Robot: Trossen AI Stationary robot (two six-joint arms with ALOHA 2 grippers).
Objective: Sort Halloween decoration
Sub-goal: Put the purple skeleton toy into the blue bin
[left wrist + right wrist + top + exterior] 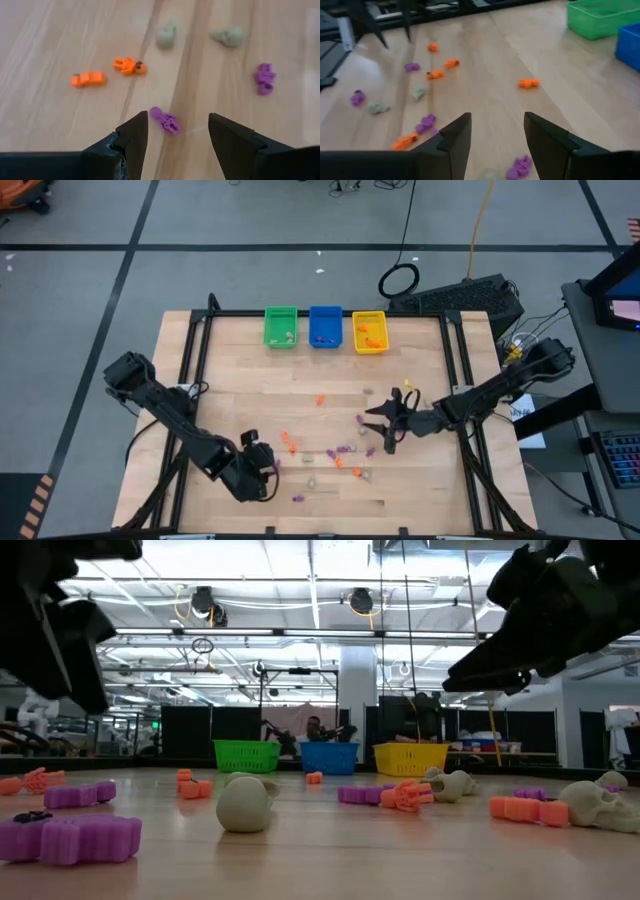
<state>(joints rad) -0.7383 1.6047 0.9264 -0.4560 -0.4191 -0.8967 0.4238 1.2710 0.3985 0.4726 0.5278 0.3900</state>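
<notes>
Small orange, purple and pale beige trinkets (340, 450) lie scattered flat on the middle of the wooden table. My left gripper (266, 468) hovers open above the near-left part of the scatter. In its wrist view a purple skeleton trinket (165, 120) lies on the table between and just ahead of the fingers (177, 122), untouched. My right gripper (386, 423) hangs open over the right part of the scatter. Its wrist view (497, 127) shows a purple trinket (520, 167) below the fingers and an orange one (528, 83) farther off. In the low view both grippers stand above the table.
Three small bins stand in a row at the table's far edge: green (281, 327), blue (325, 327) and yellow (369, 332), each with a few trinkets inside. A black frame (190, 370) runs along the table's sides. Bare wood lies between the scatter and the bins.
</notes>
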